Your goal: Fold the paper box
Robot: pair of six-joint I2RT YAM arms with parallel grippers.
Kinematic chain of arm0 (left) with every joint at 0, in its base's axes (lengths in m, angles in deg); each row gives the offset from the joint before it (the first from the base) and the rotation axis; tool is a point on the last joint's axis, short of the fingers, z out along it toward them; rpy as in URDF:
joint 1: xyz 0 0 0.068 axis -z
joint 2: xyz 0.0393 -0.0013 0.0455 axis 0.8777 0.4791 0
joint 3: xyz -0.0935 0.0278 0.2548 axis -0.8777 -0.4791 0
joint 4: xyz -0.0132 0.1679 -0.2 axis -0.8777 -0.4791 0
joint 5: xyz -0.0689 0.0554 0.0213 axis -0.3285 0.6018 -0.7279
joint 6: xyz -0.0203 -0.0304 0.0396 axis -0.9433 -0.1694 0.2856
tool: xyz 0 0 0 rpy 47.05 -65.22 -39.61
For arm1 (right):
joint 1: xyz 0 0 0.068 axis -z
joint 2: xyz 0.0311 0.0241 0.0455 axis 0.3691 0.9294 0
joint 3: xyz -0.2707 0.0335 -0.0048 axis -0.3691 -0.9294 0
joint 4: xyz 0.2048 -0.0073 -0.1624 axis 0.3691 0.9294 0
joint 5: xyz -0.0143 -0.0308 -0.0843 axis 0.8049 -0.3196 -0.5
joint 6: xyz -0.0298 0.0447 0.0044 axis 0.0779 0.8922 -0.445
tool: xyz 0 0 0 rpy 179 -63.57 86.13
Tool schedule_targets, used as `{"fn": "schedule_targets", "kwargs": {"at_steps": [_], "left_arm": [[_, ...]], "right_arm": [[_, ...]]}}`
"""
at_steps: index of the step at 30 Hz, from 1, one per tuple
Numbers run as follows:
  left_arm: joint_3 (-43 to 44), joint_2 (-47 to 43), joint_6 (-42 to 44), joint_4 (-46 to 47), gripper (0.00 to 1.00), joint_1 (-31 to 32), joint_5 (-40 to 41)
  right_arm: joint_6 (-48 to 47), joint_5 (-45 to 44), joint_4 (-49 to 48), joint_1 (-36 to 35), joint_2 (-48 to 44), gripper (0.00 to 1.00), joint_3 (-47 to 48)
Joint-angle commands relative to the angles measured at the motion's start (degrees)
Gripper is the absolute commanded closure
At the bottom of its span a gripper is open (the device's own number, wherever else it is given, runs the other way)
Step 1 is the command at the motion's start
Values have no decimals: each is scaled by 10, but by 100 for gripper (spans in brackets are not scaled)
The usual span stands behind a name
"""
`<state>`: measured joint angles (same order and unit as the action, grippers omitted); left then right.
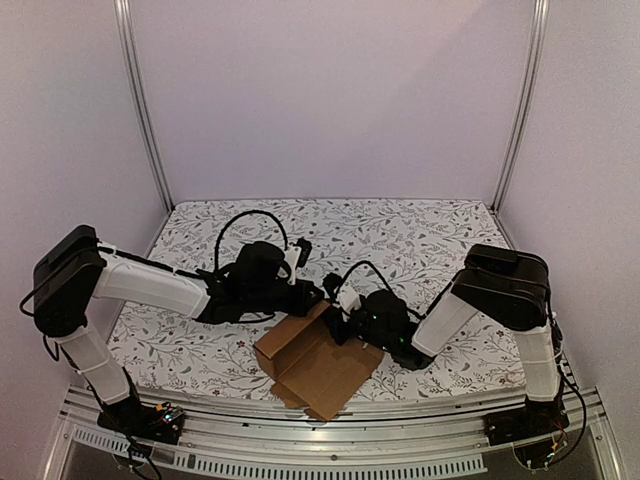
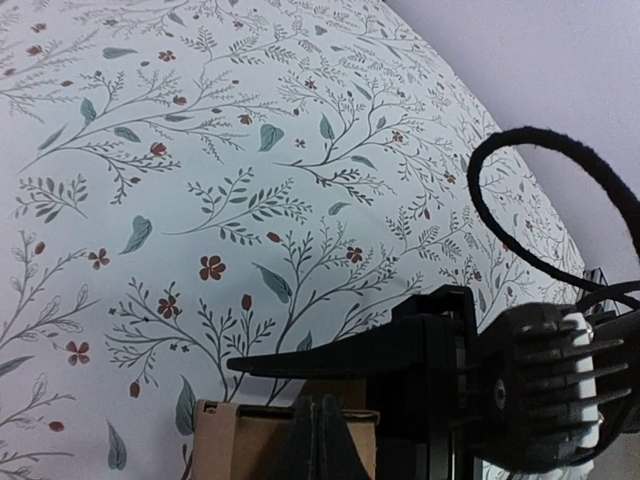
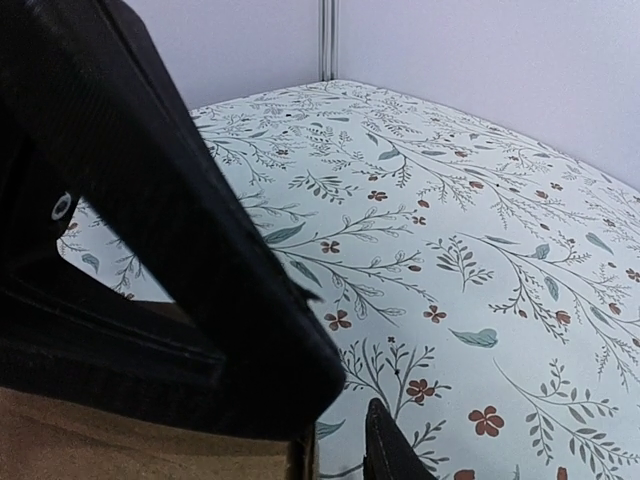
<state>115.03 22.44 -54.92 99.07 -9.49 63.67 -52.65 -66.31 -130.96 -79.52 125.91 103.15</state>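
Floral cloth (image 1: 430,240) spreads out between white walls (image 1: 330,100). One brown paper box (image 1: 322,368), partly folded, lies at its near edge. Two grippers meet the box's far corner: left gripper (image 1: 312,297) pressed together, right gripper (image 1: 340,322) slightly parted.

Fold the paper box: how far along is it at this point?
Early to midway. Done: one side of the paper box looks folded up off the table; the rest lies flat. In hand: both arms' jaws meet at its far corner, left jaws shut. Left: remaining panels and flaps unfolded, no closed box yet.
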Motion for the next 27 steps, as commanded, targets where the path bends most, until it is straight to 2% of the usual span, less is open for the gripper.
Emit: {"fn": "schedule_targets", "kwargs": {"at_steps": [1, 5, 6, 10, 22, 24, 27], "left_arm": [[-17, -11, 6, -38, 100, 3, 12], [-16, -10, 6, -40, 100, 3, 12], [-15, -10, 8, -40, 100, 3, 12], [-13, -10, 8, -42, 100, 3, 12], [-12, -54, 22, -84, 100, 4, 35], [-10, -69, 27, -99, 100, 4, 39], [-7, -90, 33, -119, 100, 2, 46]], "right_arm": [[3, -12, -4, -7, -12, 74, -14], [4, -17, -8, -8, -10, 75, -19], [4, -17, -8, -8, -10, 78, -19], [0, -13, -7, -8, -13, 100, -15], [-6, -11, -2, -10, -16, 100, -12], [-4, -12, -1, -11, -16, 88, -13], [-2, -17, -2, -11, -20, 77, -18]]}}
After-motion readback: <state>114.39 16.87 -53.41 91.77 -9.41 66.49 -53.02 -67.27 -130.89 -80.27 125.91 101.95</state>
